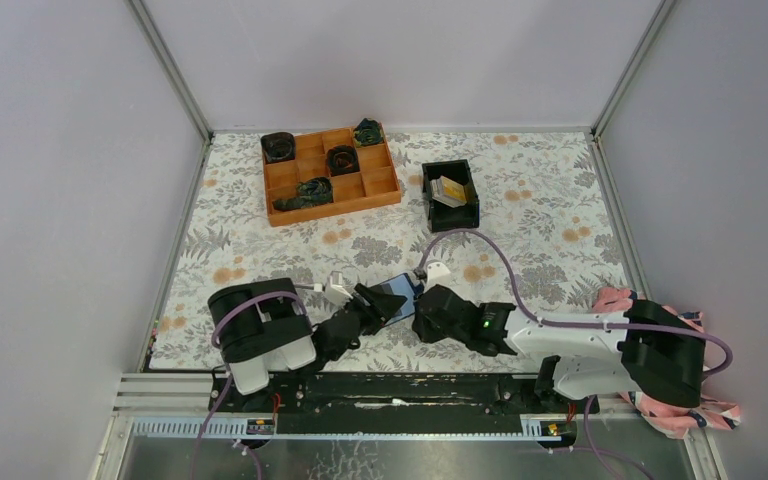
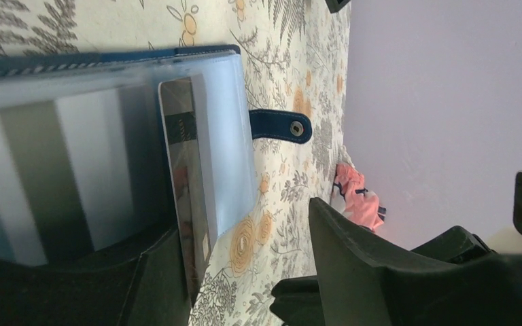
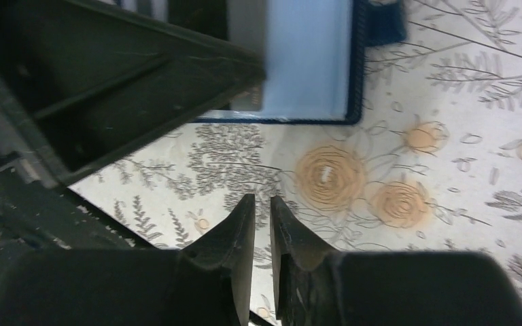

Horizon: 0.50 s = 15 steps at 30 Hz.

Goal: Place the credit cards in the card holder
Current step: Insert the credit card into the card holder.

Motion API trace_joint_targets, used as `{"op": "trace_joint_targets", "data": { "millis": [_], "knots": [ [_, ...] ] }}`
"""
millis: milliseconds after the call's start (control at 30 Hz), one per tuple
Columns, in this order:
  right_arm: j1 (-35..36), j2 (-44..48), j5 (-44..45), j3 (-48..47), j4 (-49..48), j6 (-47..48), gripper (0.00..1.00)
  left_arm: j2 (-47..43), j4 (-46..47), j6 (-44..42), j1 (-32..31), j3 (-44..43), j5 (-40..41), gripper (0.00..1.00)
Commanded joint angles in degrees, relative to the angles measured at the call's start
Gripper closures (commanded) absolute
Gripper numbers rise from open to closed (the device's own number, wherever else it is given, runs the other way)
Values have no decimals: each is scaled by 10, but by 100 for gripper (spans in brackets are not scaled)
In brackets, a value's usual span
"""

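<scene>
Our left gripper [image 2: 245,224] stands open at the card holder [image 2: 95,136]; our right gripper [image 3: 262,198] is barely parted and empty. We judge the credit card [image 2: 183,170] stiff and slick: pinch its exposed edge.

No legible text or numbers, credit card [image 2: 186,193] face too blurred to read

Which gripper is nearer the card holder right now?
Left. The left gripper has the open card holder's edge between its jaws. The right gripper hovers just beside it over the tablecloth, jaws barely apart and empty.
</scene>
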<state>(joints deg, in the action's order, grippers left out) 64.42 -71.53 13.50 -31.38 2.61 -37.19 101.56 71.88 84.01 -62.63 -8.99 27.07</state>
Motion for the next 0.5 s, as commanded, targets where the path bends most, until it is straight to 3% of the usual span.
{"op": "trace_joint_targets", "data": {
  "millis": [0, 467],
  "knots": [
    [32, -13, 44, 3, -90, -14, 79, 57, -60, -6, -4, 35, -31, 35],
    [67, -65, 76, 15, -216, -13, 80, 115, 59, 13, -1, 71, -38, 34]
  ]
}}
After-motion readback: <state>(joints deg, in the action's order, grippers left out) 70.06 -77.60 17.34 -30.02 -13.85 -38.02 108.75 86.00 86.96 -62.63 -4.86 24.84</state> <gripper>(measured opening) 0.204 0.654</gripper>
